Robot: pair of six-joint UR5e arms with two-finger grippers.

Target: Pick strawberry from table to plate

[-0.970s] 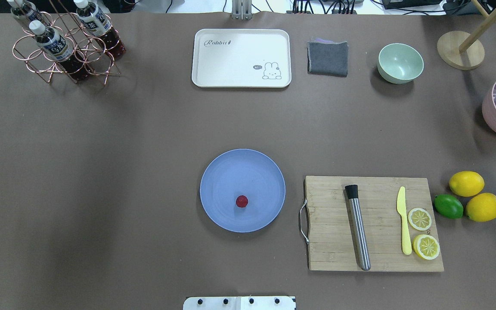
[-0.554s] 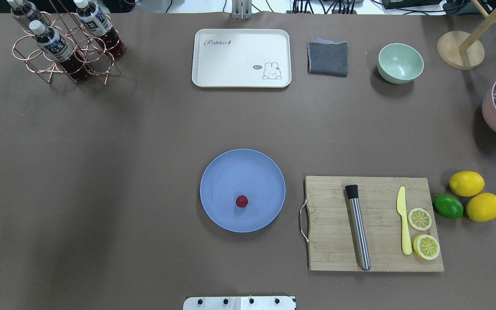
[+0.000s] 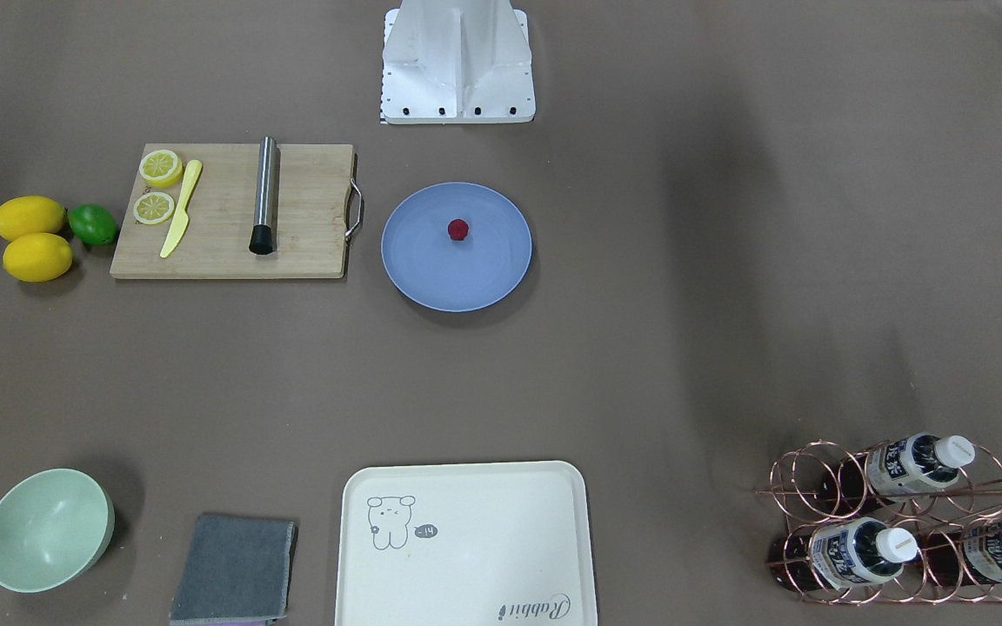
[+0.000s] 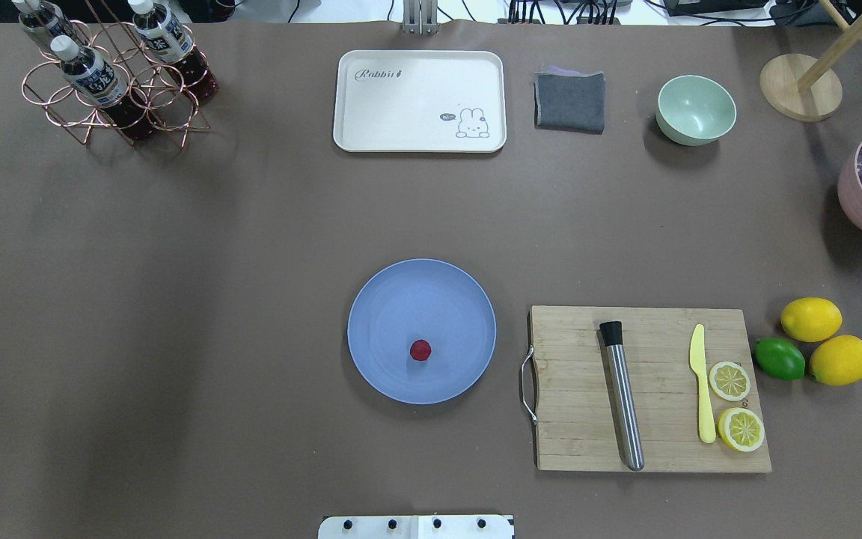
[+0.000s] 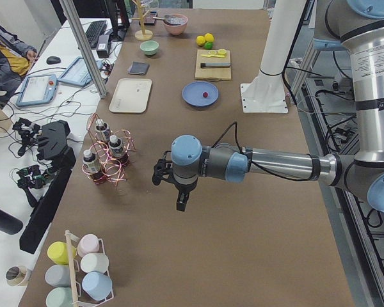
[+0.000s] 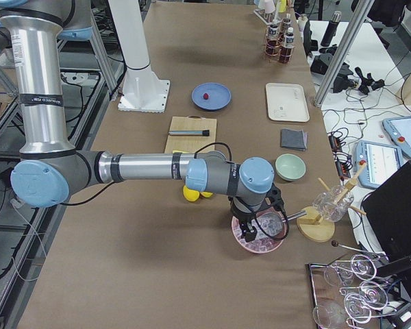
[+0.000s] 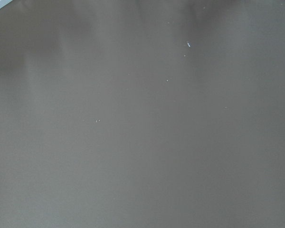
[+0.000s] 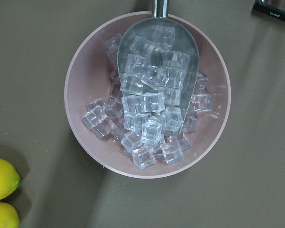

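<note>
We logged strawberry (image 4: 420, 349) resting in plate (image 4: 401, 299), ice cubes (image 8: 152, 130) in pink bowl (image 8: 78, 90); left gripper (image 5: 180, 197), right gripper (image 6: 249, 232) fingers: couldn't tell.

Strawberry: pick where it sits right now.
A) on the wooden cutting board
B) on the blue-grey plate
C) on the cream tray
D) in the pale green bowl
B: the strawberry lies on the plate, well inside its rim, with nothing else on the plate.
</note>
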